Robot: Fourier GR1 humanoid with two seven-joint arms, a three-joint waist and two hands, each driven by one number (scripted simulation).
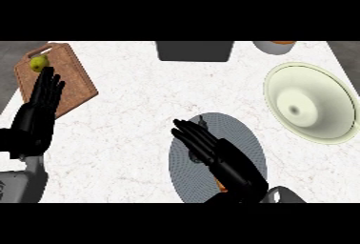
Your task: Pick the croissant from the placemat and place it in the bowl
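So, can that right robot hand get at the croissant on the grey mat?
Probably yes. The right robot hand hovers over the placemat with straight fingers, and an orange sliver of the croissant shows just under its palm; nothing seems to lie between them.

The right hand [226,162] hides nearly all of the croissant [221,184], leaving only an orange sliver visible on the placemat [243,129]. The view's top edge cuts off a dark container [194,50] and a pale vessel [274,46].
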